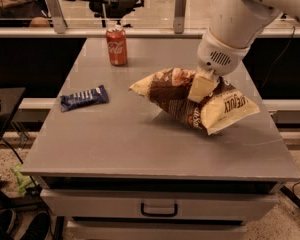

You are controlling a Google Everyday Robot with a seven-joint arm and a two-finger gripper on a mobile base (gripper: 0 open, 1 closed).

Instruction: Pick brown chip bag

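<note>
Bench point(140, 149): carrying it all, grey top, drawer below.
Brown chip bag point(170, 96): hanging tilted right of centre, pale right end riding above the surface.
End effector point(204, 86): reaching in from the upper right, pinching closed on the bag's dark middle.
Soda can point(116, 45): standing upright at the back.
Blue snack wrapper point(84, 98): lying flat, left, well apart.

Warm dim light, perhaps blurred, tool point(202, 87) gripping bag point(171, 95)

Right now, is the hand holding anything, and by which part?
Yes. The hand grips the brown chip bag, pinched across its upper side where the dark brown middle meets the pale yellow end.
</note>
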